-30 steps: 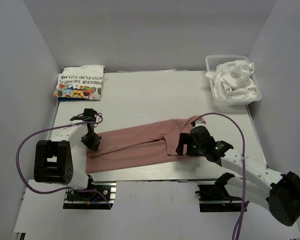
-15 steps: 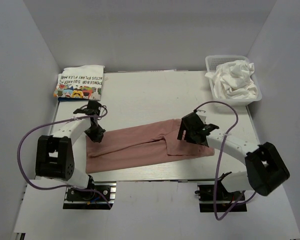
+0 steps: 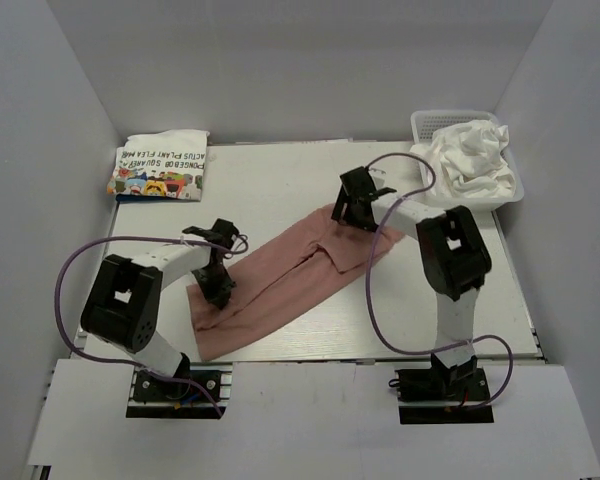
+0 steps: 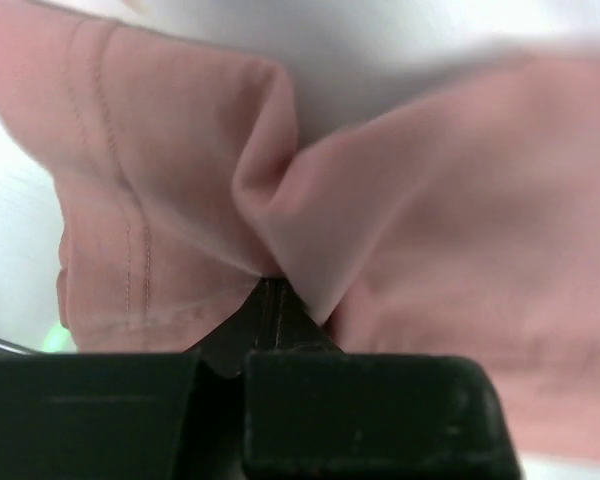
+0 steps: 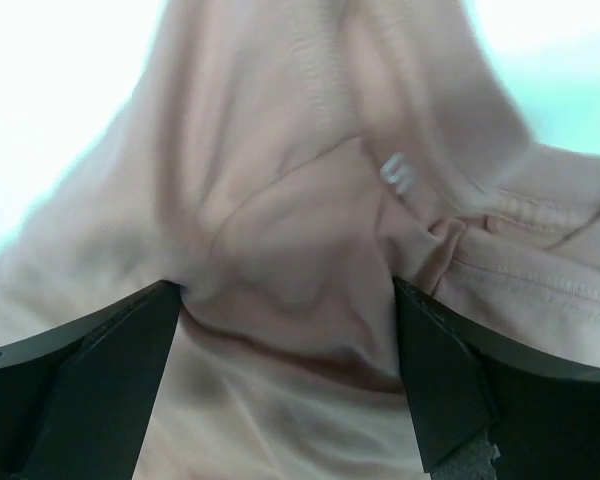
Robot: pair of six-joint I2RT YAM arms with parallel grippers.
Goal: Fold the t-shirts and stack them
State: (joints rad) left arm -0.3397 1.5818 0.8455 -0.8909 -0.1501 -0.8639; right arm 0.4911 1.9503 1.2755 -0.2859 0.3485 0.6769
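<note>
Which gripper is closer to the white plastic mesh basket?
Right. The right gripper is open over the dusty pink t-shirt at its far end, near the white mesh basket; the left gripper holds the near-left end.

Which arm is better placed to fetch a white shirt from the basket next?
Probably right: the right jaws are open over the pink t-shirt at the end nearest the basket of white shirts. The left jaws pinch the opposite end, farther away.

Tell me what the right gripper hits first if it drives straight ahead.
The pink t-shirt: its fabric fills the gap between the fingers of the right gripper; the table probably lies just behind it.
</note>
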